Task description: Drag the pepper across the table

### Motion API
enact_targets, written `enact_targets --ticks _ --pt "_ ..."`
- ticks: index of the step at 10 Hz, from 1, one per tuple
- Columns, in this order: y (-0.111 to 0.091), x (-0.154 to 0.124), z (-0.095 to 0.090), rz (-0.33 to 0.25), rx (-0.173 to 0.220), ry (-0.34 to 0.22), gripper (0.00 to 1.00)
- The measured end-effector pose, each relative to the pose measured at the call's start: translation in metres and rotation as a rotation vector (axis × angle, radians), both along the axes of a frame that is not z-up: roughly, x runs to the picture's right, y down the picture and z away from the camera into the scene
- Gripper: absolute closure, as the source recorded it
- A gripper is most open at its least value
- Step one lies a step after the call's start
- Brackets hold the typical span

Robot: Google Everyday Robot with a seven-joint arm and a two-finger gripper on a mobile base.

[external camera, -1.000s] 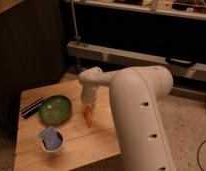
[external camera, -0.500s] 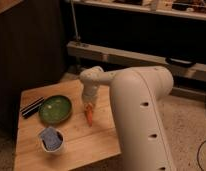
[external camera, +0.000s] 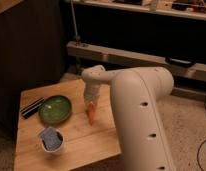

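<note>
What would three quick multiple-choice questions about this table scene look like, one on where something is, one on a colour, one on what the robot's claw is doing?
1. Where does the pepper lie?
A. On the green plate
B. On the table, right of the plate
C. In the white cup

2. What colour is the plate?
A. Green
B. Red
C. White

3. Where is the gripper?
A. Raised far above the table
B. Inside the cup
C. Down at the pepper's upper end

Answers: 1 B, the orange pepper rests on bare wood beside the plate. 2 A, the dish is plainly green. 3 C, the arm's tip meets the pepper's top.
</note>
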State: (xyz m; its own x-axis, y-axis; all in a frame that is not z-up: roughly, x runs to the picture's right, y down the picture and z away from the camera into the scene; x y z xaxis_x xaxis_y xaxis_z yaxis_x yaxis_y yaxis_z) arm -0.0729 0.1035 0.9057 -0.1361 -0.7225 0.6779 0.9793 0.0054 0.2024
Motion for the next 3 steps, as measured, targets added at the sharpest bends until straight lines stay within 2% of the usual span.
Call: enact_targets --ticks 3 --pt "0.0002 0.01 0.0064 0.013 -0.01 0.009 0.98"
